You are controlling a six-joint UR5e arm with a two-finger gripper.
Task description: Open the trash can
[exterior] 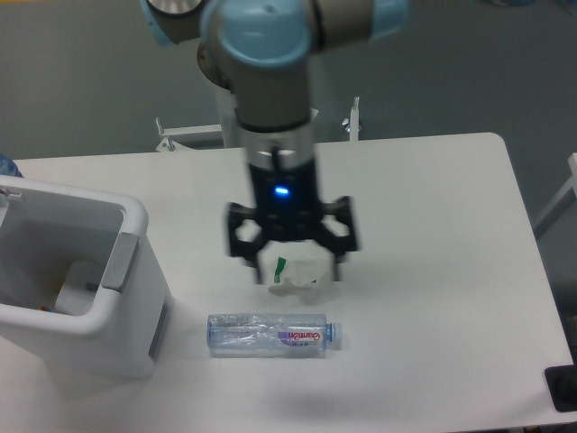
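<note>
- Closest to the camera, a clear plastic bottle [270, 334] is lying on its side on the white table [433, 234], cap pointing right.
- Left of it sits the trash can [77, 298] at the table's left edge, top open so you can see inside, grey tab [119, 262] on its right rim.
- Just behind the bottle there's a crumpled white wrapper [294, 273] with a green bit on it.
- The gripper [290, 262] hangs right over that wrapper, fingers spread wide with nothing in them, blue light on, well apart from the trash can. It's a bit blurry.
</note>
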